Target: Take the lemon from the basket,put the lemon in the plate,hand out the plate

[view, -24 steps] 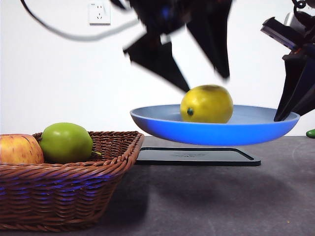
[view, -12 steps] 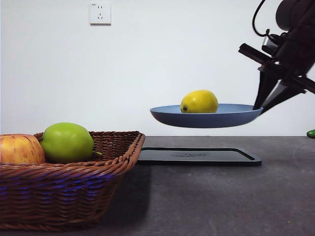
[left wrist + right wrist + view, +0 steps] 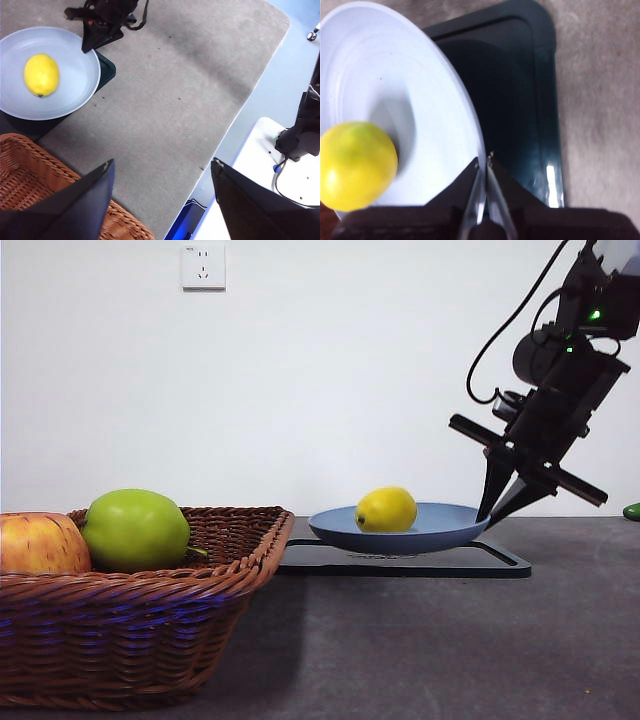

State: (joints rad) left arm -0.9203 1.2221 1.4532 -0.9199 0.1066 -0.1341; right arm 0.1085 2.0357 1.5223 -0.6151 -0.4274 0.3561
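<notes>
Legible text: none in any view.
Wall socket (image 3: 203, 265): small dark mark at its upper left corner, too small to read.
Black tray (image 3: 420, 559): faint embossed marking on its near face, unreadable.
Labels, brands, numbers elsewhere: none readable.

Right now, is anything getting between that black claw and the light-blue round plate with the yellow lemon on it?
Nothing visible. The right gripper is shut on the rim of the light-blue round plate, which carries the small yellow lemon over the flat black tray.

White wall (image 3: 300, 370), socket (image 3: 203, 266), perhaps grey table (image 3: 420, 640).
</notes>
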